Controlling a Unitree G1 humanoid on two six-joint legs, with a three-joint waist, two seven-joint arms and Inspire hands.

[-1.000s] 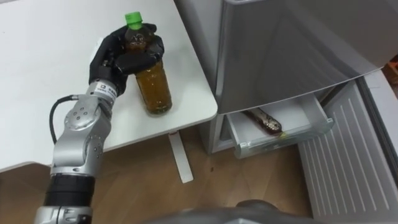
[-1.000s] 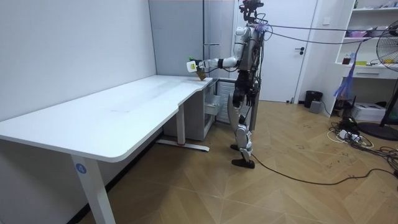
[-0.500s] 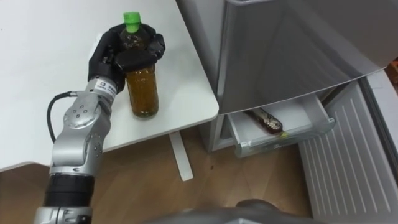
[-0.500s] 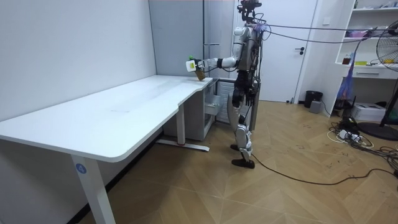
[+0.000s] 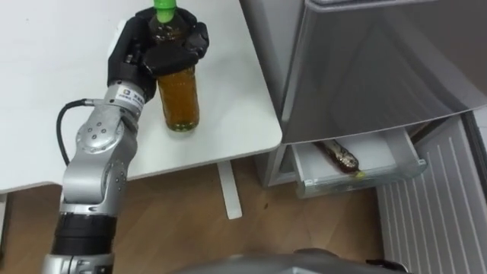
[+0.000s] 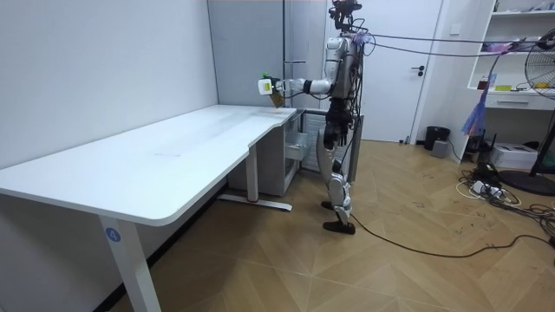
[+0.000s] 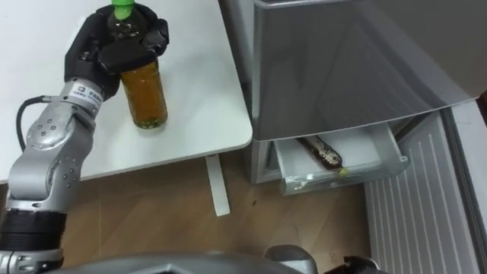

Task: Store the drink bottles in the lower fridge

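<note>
White table (image 5: 53, 99) ran along the wall, with a grey fridge (image 5: 365, 61) right at its far end and a wood floor (image 5: 183, 228) below. Room view: the robot stood upright at the table's far corner, beside the fridge, left arm reaching out over the tabletop.

Left hand (image 5: 148, 53) was wrapped around the shoulder of a bottle (image 5: 179, 95), fingers and thumb curled tight on it just under the green cap (image 5: 163, 9). The bottle was upright and nearly full of amber-brown drink, sitting over the table corner nearest the fridge. In the room view it looked lifted clear of the tabletop; the eye views didn't settle whether the base touched.

The fridge's low drawer (image 5: 358, 181) was pulled out towards the robot, below the closed grey front. One second bottle (image 5: 340, 156) lay inside it on its side, dark brown contents, slanted across the drawer floor, with its lower end close to the front wall. The rest of the drawer floor showed white. Ribbed white door (image 5: 445, 221) stood swung open to the right of the drawer.
</note>
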